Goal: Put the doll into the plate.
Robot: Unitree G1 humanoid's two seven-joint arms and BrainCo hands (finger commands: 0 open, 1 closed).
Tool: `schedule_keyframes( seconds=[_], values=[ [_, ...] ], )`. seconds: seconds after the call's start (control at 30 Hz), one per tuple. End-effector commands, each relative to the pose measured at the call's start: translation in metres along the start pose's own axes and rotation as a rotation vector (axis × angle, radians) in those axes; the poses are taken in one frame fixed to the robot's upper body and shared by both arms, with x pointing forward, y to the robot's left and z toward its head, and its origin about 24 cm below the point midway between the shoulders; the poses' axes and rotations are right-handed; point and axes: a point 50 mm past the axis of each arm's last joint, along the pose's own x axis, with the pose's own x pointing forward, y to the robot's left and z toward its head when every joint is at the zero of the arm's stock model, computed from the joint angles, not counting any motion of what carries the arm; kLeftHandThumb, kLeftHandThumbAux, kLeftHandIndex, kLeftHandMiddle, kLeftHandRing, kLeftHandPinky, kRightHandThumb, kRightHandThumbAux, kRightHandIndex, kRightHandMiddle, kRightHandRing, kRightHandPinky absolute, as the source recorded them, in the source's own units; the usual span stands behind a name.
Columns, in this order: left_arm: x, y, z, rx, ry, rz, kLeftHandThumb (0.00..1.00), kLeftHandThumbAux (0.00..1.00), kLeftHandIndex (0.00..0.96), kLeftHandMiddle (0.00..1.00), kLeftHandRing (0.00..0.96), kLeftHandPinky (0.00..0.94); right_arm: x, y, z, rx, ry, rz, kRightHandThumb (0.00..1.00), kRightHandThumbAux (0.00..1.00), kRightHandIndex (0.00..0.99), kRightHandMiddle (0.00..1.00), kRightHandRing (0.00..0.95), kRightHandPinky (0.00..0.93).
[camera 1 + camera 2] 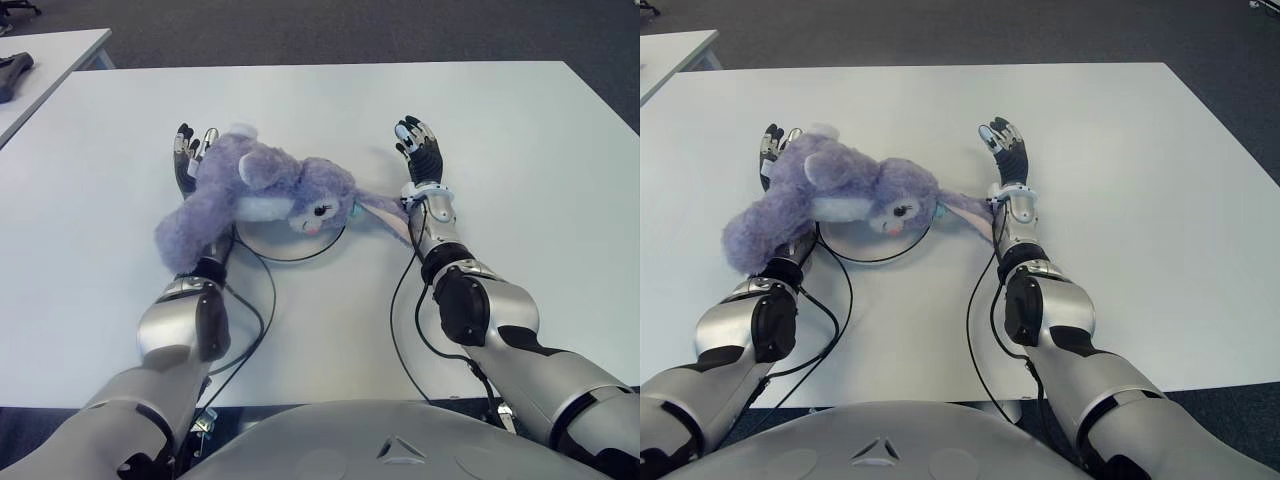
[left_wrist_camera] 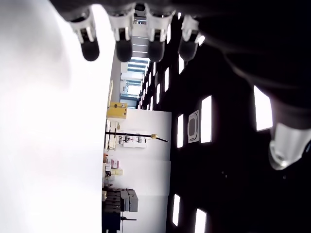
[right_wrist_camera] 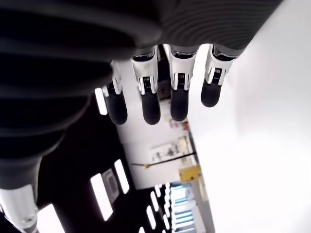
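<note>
While both arms lie stretched forward over the white table [image 1: 520, 150], neither hand holds anything. The doll, a purple plush rabbit [image 1: 262, 195], lies on its side across the left forearm and over the plate [image 1: 300, 243], a shallow white dish with a dark rim of which only the near edge and part of the inner surface show beneath the toy. The rabbit's head, with white muzzle and pink mouth, sits over the plate; one long ear reaches toward the right wrist, and its body and a limb hang off the plate to the robot's left, covering the left wrist. The left hand [image 1: 188, 155] shows just beyond the rabbit's back, palm facing inward, fingers extended and held apart; its wrist view confirms four fingertips [image 2: 124, 48] straight and empty, with the thumb off to one side. The right hand [image 1: 1006, 148] lies to the right of the plate, clear of the doll's body, palm facing inward with fingers likewise extended; its wrist view shows four straight fingertips [image 3: 150, 109] grasping nothing. Black cables run from both forearms back toward the torso along the table surface. A second table [image 1: 50, 60] stands at far left, apart.
</note>
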Motion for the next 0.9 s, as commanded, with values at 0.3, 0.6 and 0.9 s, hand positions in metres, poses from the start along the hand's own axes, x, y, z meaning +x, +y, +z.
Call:
schedule_keyframes(
  seconds=[0.3,0.6,0.9],
  values=[
    [-0.099,0.036,-0.111,-0.002,0.452,0.059,0.0,0.512,0.028,0.054,0.019,0.0,-0.076,0.02,-0.095,0.058,0.305,0.006,0.034,0.676,0.228,0.263,0.219,0.218],
    [-0.1,0.037,-0.111,-0.018,0.448,0.049,0.0,0.521,0.033,0.052,0.019,0.0,-0.083,0.024,-0.101,0.002,0.321,0.017,0.0,0.721,0.253,0.293,0.257,0.229],
    [-0.1,0.037,-0.111,-0.009,0.442,0.041,0.0,0.518,0.024,0.045,0.014,0.0,-0.092,0.028,-0.108,-0.03,0.346,0.026,0.0,0.736,0.249,0.299,0.275,0.257]
  ],
)
